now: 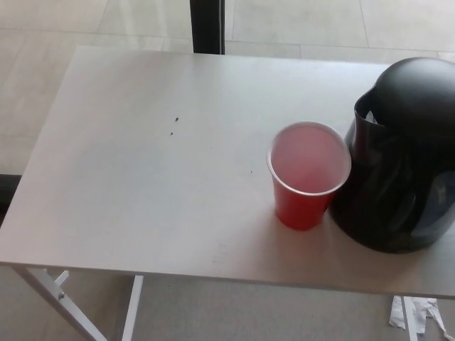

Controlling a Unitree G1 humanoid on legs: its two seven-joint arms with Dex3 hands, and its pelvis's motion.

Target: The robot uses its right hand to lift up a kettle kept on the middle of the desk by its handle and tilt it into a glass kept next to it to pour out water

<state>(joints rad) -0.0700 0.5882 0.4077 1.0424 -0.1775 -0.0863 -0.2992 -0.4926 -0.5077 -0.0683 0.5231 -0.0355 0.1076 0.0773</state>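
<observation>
Black kettle point(398, 156) standing upright at right edge of desk point(142, 177), spout toward red cup point(307, 174); cup just beside, possibly touching; neither robot hand in view, open or closed impossible to say, nor whether one already holds kettle by its handle, hidden here; next: lift and tilt kettle toward cup.

One black kettle point(398, 163), one red plastic cup point(306, 177), one white desk point(142, 177), two tiny dark specks point(174, 125) on it.
</observation>
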